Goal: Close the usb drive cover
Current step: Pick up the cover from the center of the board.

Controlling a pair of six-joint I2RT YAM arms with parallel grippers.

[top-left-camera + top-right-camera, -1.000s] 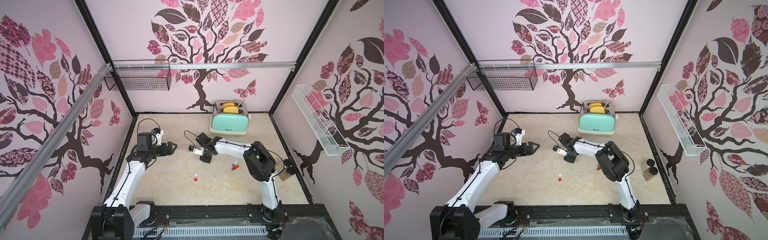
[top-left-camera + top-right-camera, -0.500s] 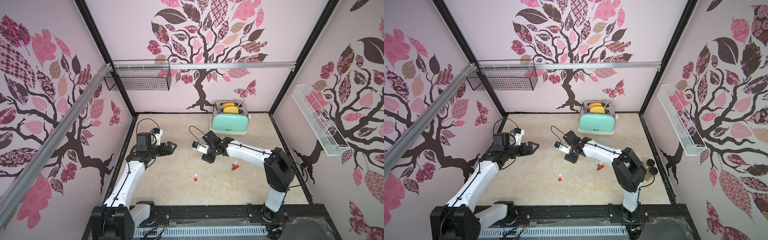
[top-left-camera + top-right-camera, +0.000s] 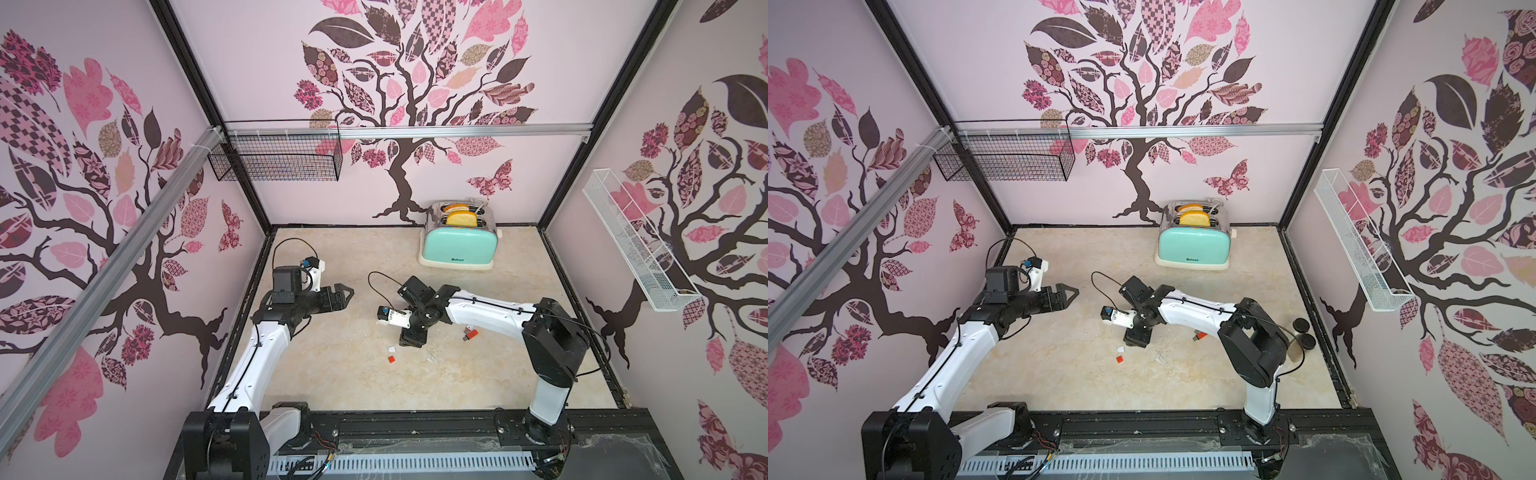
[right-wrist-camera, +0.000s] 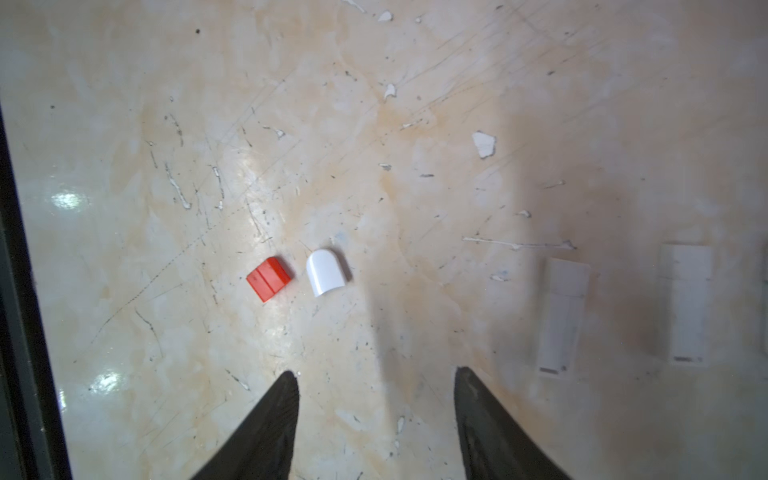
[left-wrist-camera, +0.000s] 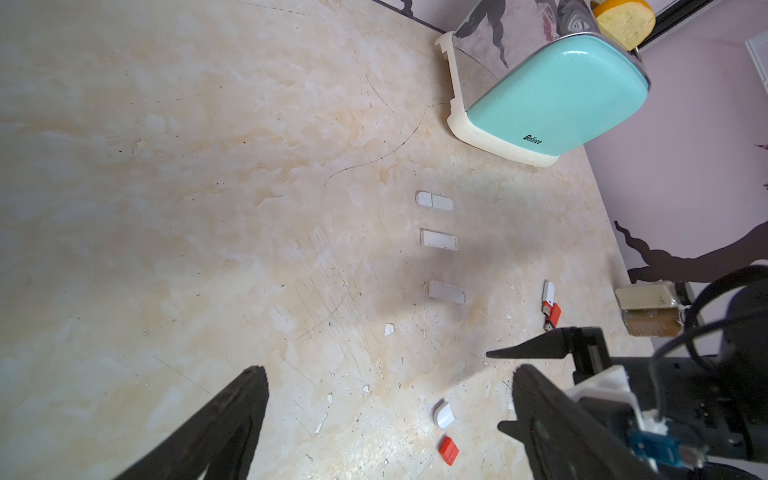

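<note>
Caps lie loose near the front centre of the table (image 3: 332,386), a red cap (image 4: 269,278) just beside a white cap (image 4: 326,272). Just beyond them the right gripper (image 4: 376,372) hovers, fingers parted and empty, seemingly lined up to pick one. The uncapped red drive (image 5: 553,313) and white drive (image 5: 548,292) lie further right. The left gripper (image 3: 348,296) hangs at the left, spread wide and empty. The toaster (image 3: 457,245) stands farthest.
</note>
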